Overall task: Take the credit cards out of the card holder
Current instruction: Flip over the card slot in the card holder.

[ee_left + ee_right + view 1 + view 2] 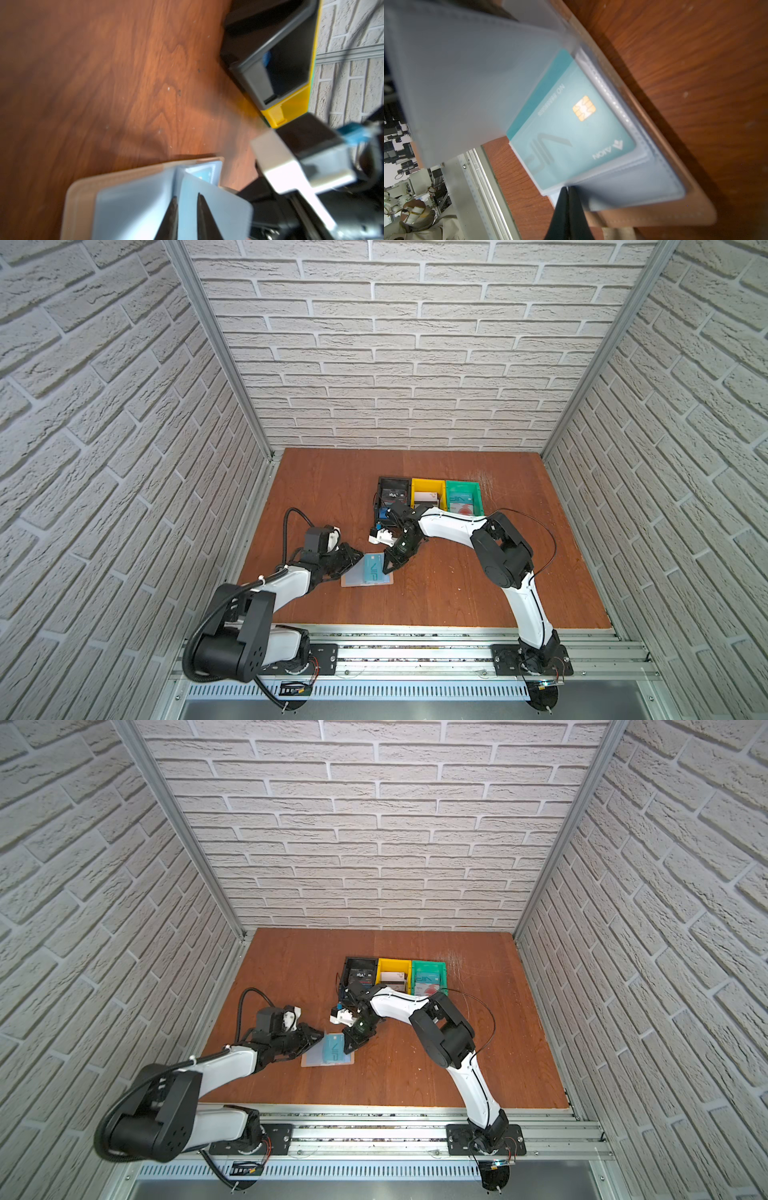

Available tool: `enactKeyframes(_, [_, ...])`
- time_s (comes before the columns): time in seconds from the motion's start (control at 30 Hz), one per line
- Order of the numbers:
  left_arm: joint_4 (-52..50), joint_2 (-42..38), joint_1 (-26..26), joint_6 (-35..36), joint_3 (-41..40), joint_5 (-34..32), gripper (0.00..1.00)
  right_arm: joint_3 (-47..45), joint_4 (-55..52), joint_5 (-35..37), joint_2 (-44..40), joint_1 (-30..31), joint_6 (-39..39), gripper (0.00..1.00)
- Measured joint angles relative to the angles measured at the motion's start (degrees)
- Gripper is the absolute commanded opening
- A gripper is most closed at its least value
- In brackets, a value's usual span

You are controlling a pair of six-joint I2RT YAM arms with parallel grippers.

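Top views, both, with wrist views for detail.

Arms, 2: left arm (286,585) has its base on the rail at 7 o'clock, elbow folded low, forearm running toward 2 o'clock, wrist level. The right arm (449,526) has its base at 5 o'clock, elbow high, forearm stretched toward 9 o'clock, wrist bent down.

Fingers, 2 pairs: left fingers (356,556) sit at the 9 o'clock edge of the holder (353,577), slightly parted, beside an upturned sleeve (467,72). The right fingers (390,566) sit at its 3 o'clock edge, clenched tip to tip against the rim of a filled sleeve. Whether anything thin is pinched cannot be told.

Holder, 1: tan, open, flat on the tabletop (457,593) at 7 o'clock from centre, between both pairs of fingers.

Card in holder, 1 seen: teal card (571,135), "VIP", gold chip, inside a clear sleeve.

Bins, 3, side by side at 12 o'clock from centre: black bin (392,479), yellow bin (428,481), green bin (463,482).

Cards in bins: black holds a dark card (390,493) and a blue card (381,514). Yellow holds pale cards (426,498), number unclear. Green holds one "VIP" card (459,501), the rest unclear.
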Motion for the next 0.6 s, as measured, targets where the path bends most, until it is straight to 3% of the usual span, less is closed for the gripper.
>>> enactKeyframes(0.23, [-10.0,-8.4,1.3,1.6,1.1,-3.1,0.21,0.2,-0.1,-0.1,0.1,0.0,0.0,0.06])
enactKeyframes(0.6, [-10.7,-2.2,1.7,1.7,-1.1,-3.9,0.17,1.4,-1.7,1.0,0.1,0.1,-0.2,0.06])
